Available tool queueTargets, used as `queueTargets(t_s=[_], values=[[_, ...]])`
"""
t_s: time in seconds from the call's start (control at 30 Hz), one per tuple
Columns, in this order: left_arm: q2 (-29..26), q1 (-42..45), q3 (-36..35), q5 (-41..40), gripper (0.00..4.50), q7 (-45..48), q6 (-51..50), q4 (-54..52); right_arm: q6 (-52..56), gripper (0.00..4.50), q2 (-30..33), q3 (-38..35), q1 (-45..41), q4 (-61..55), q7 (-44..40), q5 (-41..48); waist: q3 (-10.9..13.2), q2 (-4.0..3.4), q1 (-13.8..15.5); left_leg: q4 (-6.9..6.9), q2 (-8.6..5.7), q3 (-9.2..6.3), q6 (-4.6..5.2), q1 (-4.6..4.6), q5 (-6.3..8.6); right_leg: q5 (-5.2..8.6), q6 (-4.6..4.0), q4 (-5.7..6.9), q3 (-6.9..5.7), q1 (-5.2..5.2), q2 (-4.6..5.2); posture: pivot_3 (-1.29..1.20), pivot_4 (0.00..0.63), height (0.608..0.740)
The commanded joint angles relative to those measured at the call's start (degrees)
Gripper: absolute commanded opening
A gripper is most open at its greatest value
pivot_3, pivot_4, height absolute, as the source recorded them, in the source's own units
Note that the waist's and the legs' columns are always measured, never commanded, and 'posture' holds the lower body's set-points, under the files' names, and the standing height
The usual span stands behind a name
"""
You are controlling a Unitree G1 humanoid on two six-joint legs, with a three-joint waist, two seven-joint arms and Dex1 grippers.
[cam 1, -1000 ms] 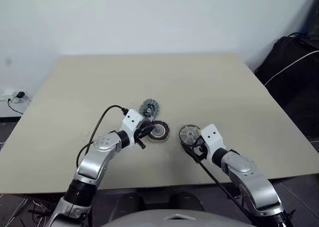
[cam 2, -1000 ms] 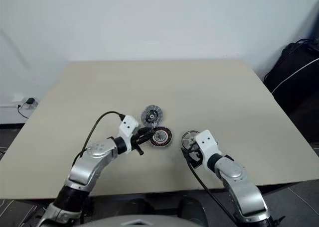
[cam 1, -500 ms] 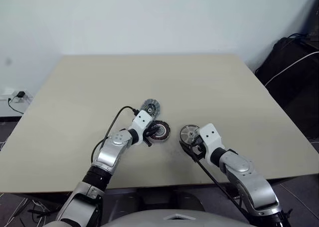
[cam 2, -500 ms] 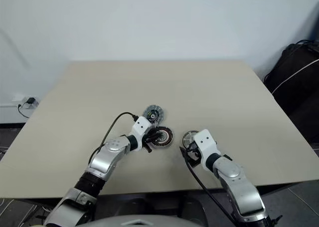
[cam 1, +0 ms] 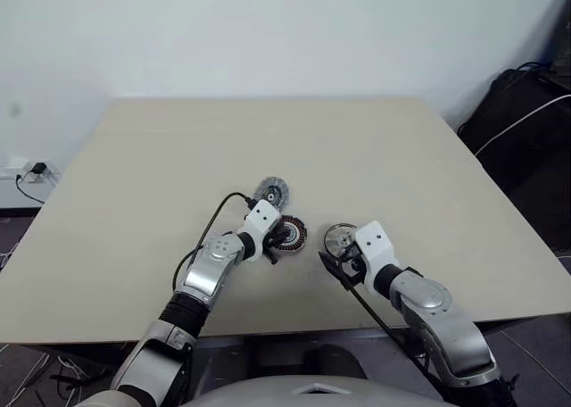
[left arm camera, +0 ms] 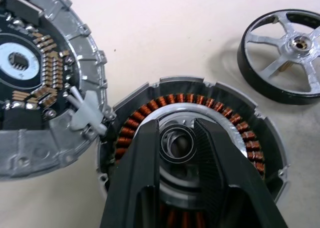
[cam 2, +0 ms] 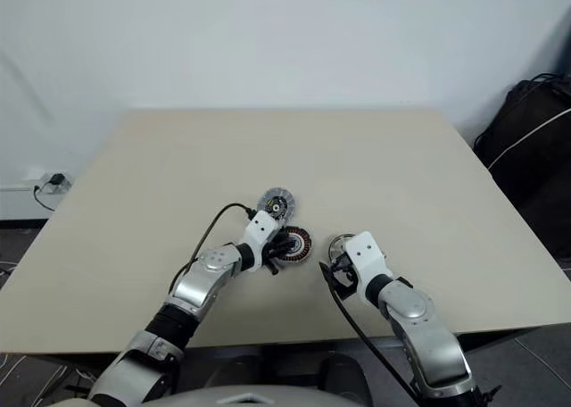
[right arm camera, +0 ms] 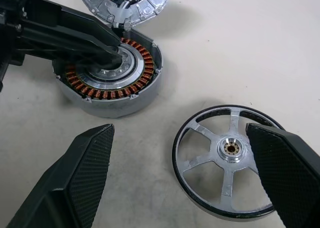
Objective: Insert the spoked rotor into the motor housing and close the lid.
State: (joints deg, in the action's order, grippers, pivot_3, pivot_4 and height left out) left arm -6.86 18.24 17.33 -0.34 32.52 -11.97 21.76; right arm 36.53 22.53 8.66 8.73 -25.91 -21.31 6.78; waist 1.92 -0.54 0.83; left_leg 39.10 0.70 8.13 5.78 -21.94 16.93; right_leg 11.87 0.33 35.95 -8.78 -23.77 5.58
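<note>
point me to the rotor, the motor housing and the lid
spoked rotor (right arm camera: 231,149), right wrist view, on its silver hub.
motor housing (left arm camera: 239,128), left wrist view, on its copper windings.
lid (left arm camera: 87,53), left wrist view, on its grey ribbed rim.

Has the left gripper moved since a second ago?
Yes. The left gripper has shifted right, from the left edge of the motor housing to over its centre; the housing has kept its place on the table.

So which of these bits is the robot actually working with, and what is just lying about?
Part of the job:
- motor housing, with the left fingers at its silver centre
- spoked rotor, lying flat between the open right fingers
- lid, ribbed rim touching the housing

Just lying about:
- black bag beside the table
- wall socket and plug
</note>
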Motion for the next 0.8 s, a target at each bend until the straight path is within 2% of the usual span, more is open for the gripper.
queueTargets(t_s=[0.03, 0.23, 0.5, 0.6, 0.77, 0.8], values=[[0.79, 1.16, 0.01, 0.34, 0.67, -0.05, 1.04, 0.6, -1.62, 4.5, -0.1, -0.15, -0.8, -1.99, 0.02, -0.32, 0.0, 0.0, -0.02, 0.0, 0.0, 0.0, 0.0, 0.0, 0.0, 0.0, 0.0, 0.0, 0.0, 0.0, 0.0, 0.0, 0.0, 0.74], [1.68, 1.24, 0.19, 0.16, 0.67, 0.51, 0.84, 0.07, -1.81, 4.5, -0.14, 0.17, -1.03, -1.71, -0.1, -0.35, 0.0, 0.0, -0.02, 0.01, 0.0, 0.0, 0.01, -0.01, 0.01, 0.0, 0.0, 0.0, 0.0, -0.01, 0.0, 0.0, 0.0, 0.74], [0.55, -0.33, -0.6, -0.16, 3.31, 0.58, 0.69, -2.84, -2.11, 4.5, -0.21, 0.3, -0.72, -1.78, -0.14, -0.41, 0.0, 0.0, -0.04, 0.01, 0.0, 0.0, 0.02, -0.04, 0.01, 0.0, 0.0, 0.0, -0.01, -0.03, 0.0, 0.0, 0.0, 0.74], [0.14, -2.25, -2.28, -2.25, 3.09, 0.66, -0.06, -8.49, -2.07, 4.5, -0.19, 0.14, -0.58, -1.81, -0.21, -0.43, 0.0, 0.0, -0.1, 0.01, 0.0, 0.0, 0.02, -0.05, 0.01, 0.0, 0.0, 0.0, 0.0, -0.06, 0.0, 0.0, 0.0, 0.74], [-0.36, -6.47, -4.31, -6.0, 1.52, 0.95, -2.85, -19.67, -1.06, 4.5, -1.22, 0.05, -1.6, -1.34, 0.69, -0.46, 0.01, -0.01, -0.11, 0.01, 0.0, 0.0, 0.02, -0.08, 0.01, 0.0, -0.01, 0.0, 0.0, -0.08, 0.02, 0.0, 0.0, 0.74], [-0.58, -7.42, -4.75, -6.44, 1.16, 0.64, -3.35, -21.55, -0.65, 4.31, -1.57, 0.27, -1.97, -1.2, 0.96, -0.61, 0.0, -0.02, -0.1, 0.01, 0.0, 0.0, 0.01, -0.08, 0.01, 0.0, -0.01, -0.01, 0.0, -0.07, 0.02, 0.0, 0.0, 0.74]])
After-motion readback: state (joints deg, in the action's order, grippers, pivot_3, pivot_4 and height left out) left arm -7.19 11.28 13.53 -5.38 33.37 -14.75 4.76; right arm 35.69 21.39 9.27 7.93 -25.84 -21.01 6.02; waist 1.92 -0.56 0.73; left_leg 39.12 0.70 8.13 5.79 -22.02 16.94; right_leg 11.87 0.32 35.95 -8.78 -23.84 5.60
